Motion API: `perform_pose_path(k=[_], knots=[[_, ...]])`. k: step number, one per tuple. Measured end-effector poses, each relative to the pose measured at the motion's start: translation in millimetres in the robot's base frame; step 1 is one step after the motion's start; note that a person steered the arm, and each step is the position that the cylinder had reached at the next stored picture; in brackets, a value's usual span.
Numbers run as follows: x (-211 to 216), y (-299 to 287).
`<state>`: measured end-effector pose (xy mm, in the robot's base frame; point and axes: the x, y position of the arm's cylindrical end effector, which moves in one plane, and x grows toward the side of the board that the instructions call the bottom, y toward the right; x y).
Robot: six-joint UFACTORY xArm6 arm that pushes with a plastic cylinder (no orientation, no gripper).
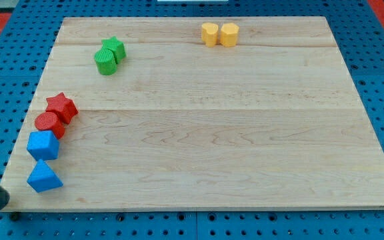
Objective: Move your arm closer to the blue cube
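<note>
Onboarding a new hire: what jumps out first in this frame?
The red and blue blocks strung down the board's left edge: red star, red cylinder, blue cube, blue wedge-like block. My tip sits at the view's bottom left, just left of that blue block.

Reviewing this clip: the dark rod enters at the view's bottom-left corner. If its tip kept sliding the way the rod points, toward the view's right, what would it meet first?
Probably the blue triangular block, just right of my tip. The blue cube sits above that line. The heading is uncertain.
</note>
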<state>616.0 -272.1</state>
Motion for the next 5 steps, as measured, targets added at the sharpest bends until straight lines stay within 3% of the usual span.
perform_pose_path(k=[1,3,4,5], knots=[[-16.2,24.1],[-95.7,159.4],[-59.9,167.7],[-13.9,66.7]])
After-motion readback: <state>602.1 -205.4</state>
